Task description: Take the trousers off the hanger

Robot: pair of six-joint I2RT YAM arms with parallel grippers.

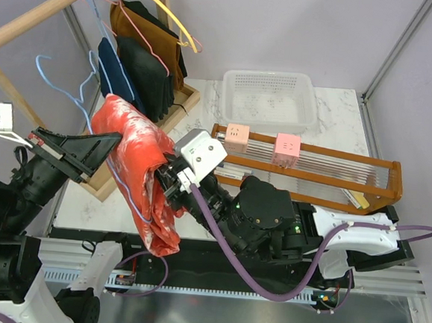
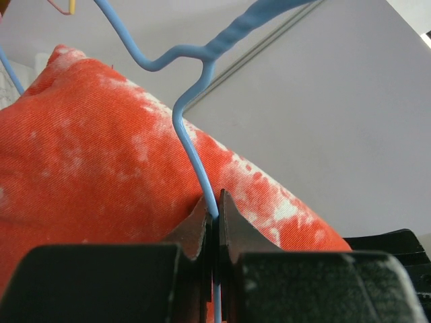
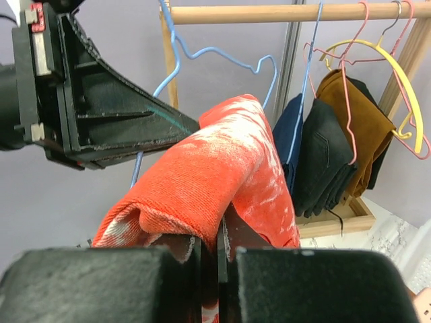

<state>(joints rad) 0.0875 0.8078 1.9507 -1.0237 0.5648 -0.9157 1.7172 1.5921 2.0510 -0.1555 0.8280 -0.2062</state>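
The red trousers (image 1: 137, 163) with white blotches hang draped over the light-blue wire hanger (image 1: 57, 84), left of centre in the top view. My left gripper (image 1: 115, 143) is shut on the hanger's wire (image 2: 188, 141), with the trousers (image 2: 87, 168) right behind its jaws (image 2: 214, 210). My right gripper (image 1: 166, 180) is shut on a fold of the trousers (image 3: 209, 168); its jaws (image 3: 219, 232) pinch the red cloth. In the right wrist view the hanger's shoulder wire bends beside the left gripper (image 3: 182, 124), below the wooden rod.
A wooden rail (image 1: 40, 17) at the back left carries navy (image 1: 114, 71), black (image 1: 151, 78) and brown (image 1: 147, 33) garments on yellow (image 1: 171, 16) and pink hangers. A white basket (image 1: 271, 80) stands behind a wooden rack (image 1: 383, 178) with two pink cubes.
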